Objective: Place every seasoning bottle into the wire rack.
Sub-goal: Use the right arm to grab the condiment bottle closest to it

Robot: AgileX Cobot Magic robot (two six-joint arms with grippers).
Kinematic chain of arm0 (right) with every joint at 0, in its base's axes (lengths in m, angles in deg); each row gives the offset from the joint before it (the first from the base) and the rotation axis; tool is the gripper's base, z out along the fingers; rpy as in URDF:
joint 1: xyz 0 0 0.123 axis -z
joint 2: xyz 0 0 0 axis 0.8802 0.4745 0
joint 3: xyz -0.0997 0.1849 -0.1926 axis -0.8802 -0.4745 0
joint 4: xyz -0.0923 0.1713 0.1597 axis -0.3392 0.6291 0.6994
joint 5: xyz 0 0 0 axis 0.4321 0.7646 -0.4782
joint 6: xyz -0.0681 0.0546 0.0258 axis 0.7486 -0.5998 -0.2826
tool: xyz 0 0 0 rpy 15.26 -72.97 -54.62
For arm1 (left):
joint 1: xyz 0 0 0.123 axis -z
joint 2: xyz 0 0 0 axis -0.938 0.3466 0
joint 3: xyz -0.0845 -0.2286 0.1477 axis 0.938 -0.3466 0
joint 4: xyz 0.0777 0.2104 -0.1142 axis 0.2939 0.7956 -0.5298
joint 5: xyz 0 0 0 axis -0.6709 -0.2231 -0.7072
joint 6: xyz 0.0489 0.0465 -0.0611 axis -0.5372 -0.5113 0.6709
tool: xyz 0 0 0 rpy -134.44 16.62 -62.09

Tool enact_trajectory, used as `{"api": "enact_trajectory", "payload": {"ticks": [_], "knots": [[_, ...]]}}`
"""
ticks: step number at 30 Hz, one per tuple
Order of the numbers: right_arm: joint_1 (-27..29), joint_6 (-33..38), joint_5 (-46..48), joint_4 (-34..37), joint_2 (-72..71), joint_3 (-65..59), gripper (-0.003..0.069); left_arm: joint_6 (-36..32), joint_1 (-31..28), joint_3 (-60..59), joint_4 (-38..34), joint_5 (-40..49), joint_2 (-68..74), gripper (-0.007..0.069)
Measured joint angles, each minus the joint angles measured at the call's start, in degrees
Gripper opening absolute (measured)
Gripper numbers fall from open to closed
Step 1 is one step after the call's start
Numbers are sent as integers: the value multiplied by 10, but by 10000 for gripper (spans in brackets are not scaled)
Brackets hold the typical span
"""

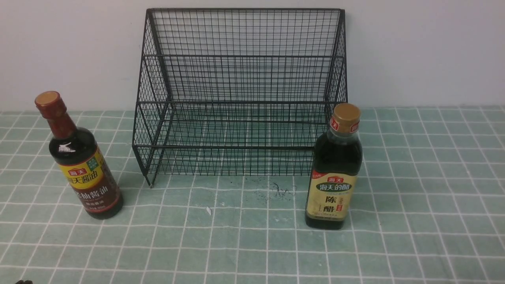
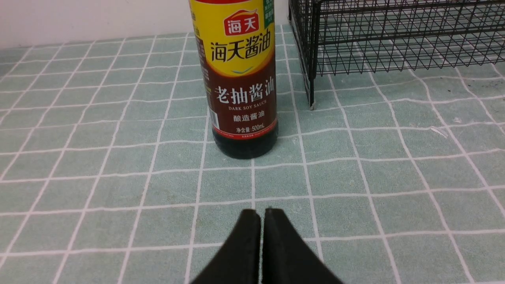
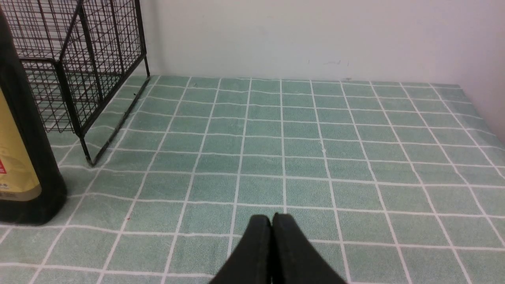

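left end effector [image 2: 260,215]: closed tight, empty; bottom centre of its wrist view, above the surface [image 1: 252,252], pointing straight at the red-necked bottle [image 2: 242,79].
right end effector [image 3: 272,221]: also closed, empty; the gold-capped bottle [image 3: 19,150] sits at that view's left edge, so we judge this arm is not lined up.
red-necked bottle: upright, left in the front view, apart from the wire rack [image 1: 240,56].
gold-capped bottle: upright, just before the rack's front right corner.
wire rack: upper centre, by the wall, no bottle inside.
step in hand: first approach, we judge; open the left end effector wide, clasp the body, lift upright over the front rail.
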Motion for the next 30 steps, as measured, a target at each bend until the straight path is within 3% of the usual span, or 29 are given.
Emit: {"api": "enact_trajectory", "payload": {"ticks": [16,24,30], "knots": [[0,-11,-17,23,0,-2,-13,0,0,0,0,0,0,-6],[0,-130,-221,311,0,-6,-13,0,0,0,0,0,0,-6],[0,-123,-268,390,0,-6,-13,0,0,0,0,0,0,-6]]}}
